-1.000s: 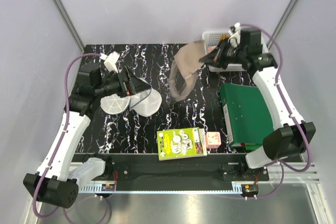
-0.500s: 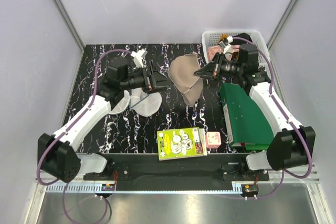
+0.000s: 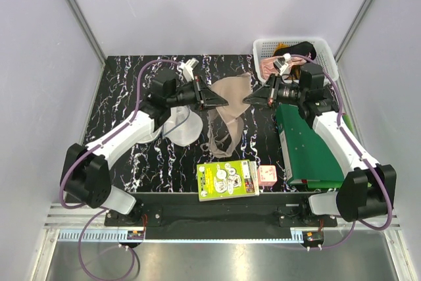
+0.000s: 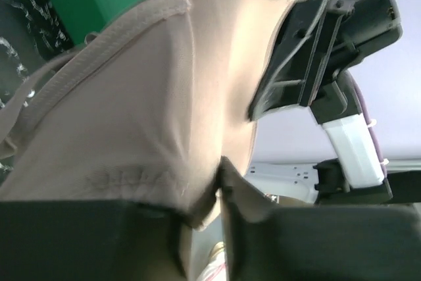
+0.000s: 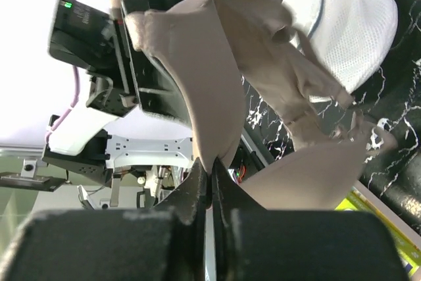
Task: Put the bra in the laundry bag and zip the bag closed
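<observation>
The beige bra (image 3: 225, 123) hangs above the middle of the table, held between both grippers. My left gripper (image 3: 220, 102) is shut on its left edge, and fabric (image 4: 151, 97) is folded over the fingers at the left gripper (image 4: 212, 192). My right gripper (image 3: 248, 100) pinches the opposite edge; in its wrist view the right gripper (image 5: 211, 170) grips a thin fold of the bra (image 5: 210, 83). The white mesh laundry bag (image 3: 179, 125) lies flat on the table, left of the bra and below the left arm. It also appears as the laundry bag (image 5: 348, 24) behind the hanging cups.
A green box (image 3: 306, 143) lies at the right under the right arm. A white lattice basket (image 3: 293, 51) holding a pink garment stands at the back right. A yellow-green booklet (image 3: 228, 179) and a pink cube (image 3: 266, 176) sit near the front edge.
My left arm swung right from the laundry bag to the bra and shut on it. The bra came forward and lower with the right gripper and now hangs between both grippers.
</observation>
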{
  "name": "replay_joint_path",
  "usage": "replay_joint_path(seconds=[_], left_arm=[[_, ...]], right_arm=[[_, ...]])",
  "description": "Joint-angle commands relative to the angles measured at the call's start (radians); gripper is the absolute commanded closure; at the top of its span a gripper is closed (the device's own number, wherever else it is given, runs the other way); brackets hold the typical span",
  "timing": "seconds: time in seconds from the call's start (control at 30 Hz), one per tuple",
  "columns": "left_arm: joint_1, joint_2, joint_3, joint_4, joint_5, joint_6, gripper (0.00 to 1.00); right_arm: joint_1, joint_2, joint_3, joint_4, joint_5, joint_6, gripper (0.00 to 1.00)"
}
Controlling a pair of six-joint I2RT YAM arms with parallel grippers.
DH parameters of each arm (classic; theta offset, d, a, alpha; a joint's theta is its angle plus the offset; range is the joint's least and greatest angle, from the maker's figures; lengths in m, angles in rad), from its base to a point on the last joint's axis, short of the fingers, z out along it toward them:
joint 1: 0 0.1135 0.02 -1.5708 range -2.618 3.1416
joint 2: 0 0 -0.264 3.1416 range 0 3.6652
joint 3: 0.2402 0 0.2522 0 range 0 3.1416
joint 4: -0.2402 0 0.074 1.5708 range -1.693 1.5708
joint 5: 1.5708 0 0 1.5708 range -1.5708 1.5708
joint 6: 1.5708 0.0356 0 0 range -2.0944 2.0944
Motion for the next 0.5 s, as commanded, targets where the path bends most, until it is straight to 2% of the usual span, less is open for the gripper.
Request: replay_joint_path(seconds=[0.0,0.03,0.07,0.17,0.23,0.27,0.3,0.47], left_arm=[[-0.024,0.009,0.129,-0.035,-0.081,0.103,1.0],[-0.033,0.009,0.175,-0.123,-0.106,0.133,1.0],[-0.043,0.009,0.197,-0.159,-0.153,0.161,1.0],[-0.075,0.012,0.24,-0.218,-0.219,0.205,1.0],[-0.099,0.012,0.263,-0.235,-0.265,0.225,1.0],[-0.11,0.012,0.275,-0.248,-0.282,0.24,1.0],[-0.134,0.015,0.287,-0.264,-0.307,0.268,1.0],[-0.22,0.065,0.402,-0.371,-0.442,0.371,1.0]], right_arm=[[0.0,-0.057,-0.018,0.002,0.008,0.002,0.88],[0.0,-0.07,-0.011,-0.039,0.04,-0.012,0.83],[0.0,-0.076,-0.003,-0.091,0.079,-0.065,0.62],[0.0,-0.105,0.034,-0.368,0.264,-0.209,0.44],[0.0,-0.131,0.048,-0.458,0.404,-0.265,0.29],[0.002,-0.14,0.046,-0.522,0.485,-0.294,0.24],[0.0,-0.149,0.04,-0.538,0.502,-0.308,0.2],[0.0,-0.245,-0.035,-0.547,0.469,-0.344,0.11]])
